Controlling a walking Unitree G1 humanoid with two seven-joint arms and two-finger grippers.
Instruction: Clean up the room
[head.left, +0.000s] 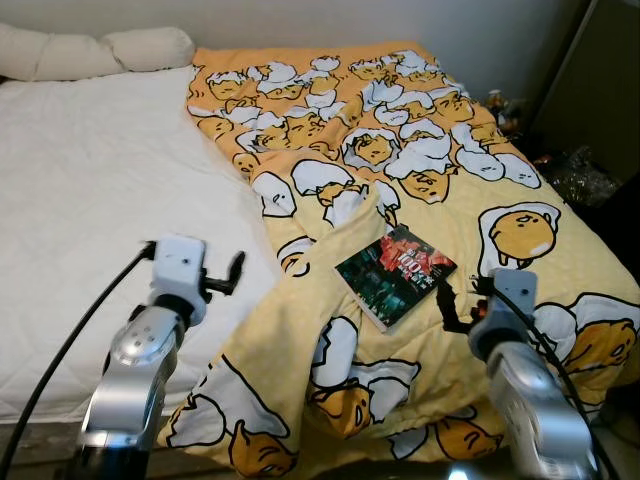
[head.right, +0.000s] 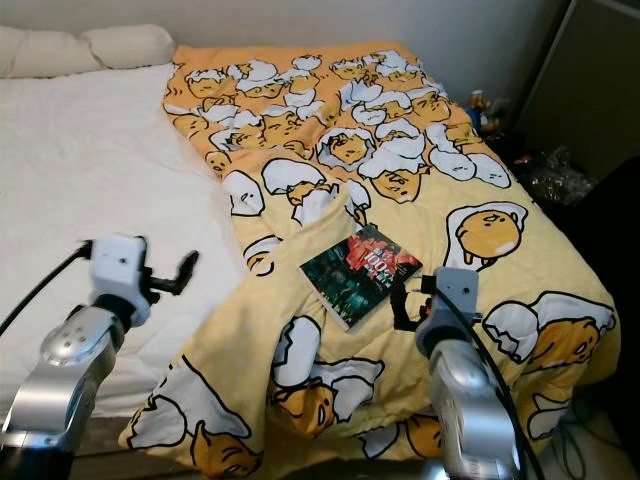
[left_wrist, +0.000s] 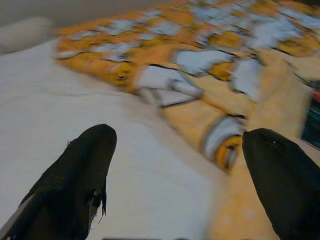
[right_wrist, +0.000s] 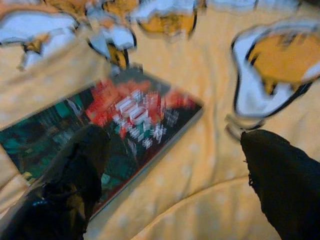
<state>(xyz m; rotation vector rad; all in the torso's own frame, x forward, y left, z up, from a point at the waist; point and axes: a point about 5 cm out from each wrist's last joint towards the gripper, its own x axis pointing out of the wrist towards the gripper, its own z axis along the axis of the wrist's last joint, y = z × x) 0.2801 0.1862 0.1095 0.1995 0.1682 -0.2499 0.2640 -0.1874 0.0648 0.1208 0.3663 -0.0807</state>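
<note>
While the book (head.left: 396, 275) lies flat on the yellow blanket (head.left: 560, 250) near the bed's foot, you're on approach; right gripper (head.left: 452, 300) just beside it, fingers spread, empty; left gripper (head.left: 232, 275) open over the white sheet (head.left: 90, 200); next: lower, straddle the book's edge.

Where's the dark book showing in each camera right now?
Left eye: book right of center on the yellow blanket, left of the right gripper.
Right eye: book at center.
Left wrist: sliver at the edge.
Right wrist: book at left, partly behind the left finger.
Shared landmark: the blanket.
</note>
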